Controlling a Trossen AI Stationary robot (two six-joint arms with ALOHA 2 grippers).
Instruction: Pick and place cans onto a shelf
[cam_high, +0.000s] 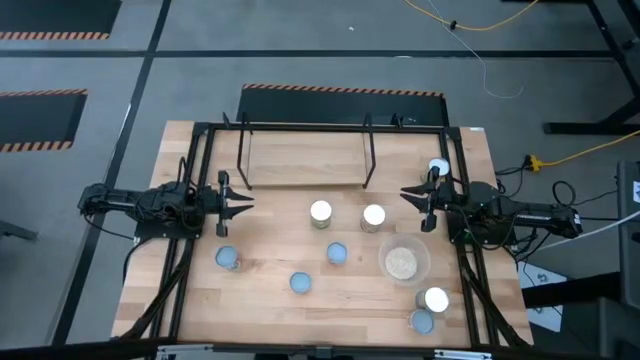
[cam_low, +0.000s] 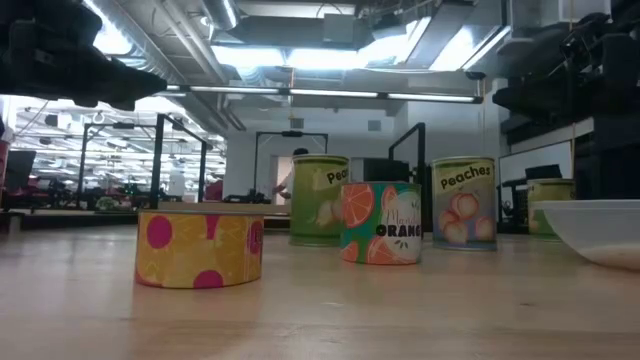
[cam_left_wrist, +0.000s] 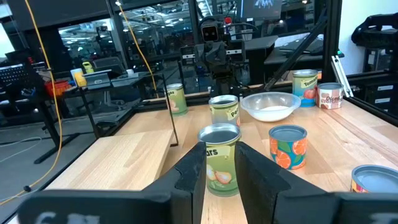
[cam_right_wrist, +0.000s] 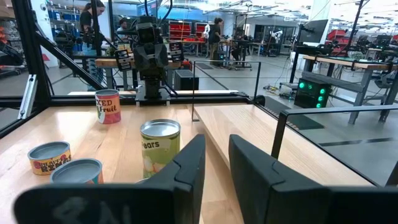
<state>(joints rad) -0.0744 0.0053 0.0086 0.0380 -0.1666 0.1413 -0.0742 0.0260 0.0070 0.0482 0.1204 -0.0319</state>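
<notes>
Several cans stand upright on their bases on the wooden table: two silver-topped ones (cam_high: 320, 213) (cam_high: 373, 216) in front of the shelf, pale-blue-topped ones (cam_high: 227, 259) (cam_high: 338, 253) (cam_high: 301, 283) nearer the front, two (cam_high: 436, 299) (cam_high: 422, 321) at the near right and one (cam_high: 438, 168) at the far right. The shelf (cam_high: 305, 155), black rods with a pale board, stands at the far middle with nothing on it. My left gripper (cam_high: 246, 207) waits at the left edge, my right gripper (cam_high: 408, 193) at the right edge. Both point level inward, fingers slightly apart and holding nothing.
A clear bowl of beige grains (cam_high: 403, 262) sits right of centre, among the cans. A black tube frame (cam_high: 200, 135) edges the table. There is bare wood between the shelf and the two silver-topped cans. People show in the room beyond the table, in the right wrist view.
</notes>
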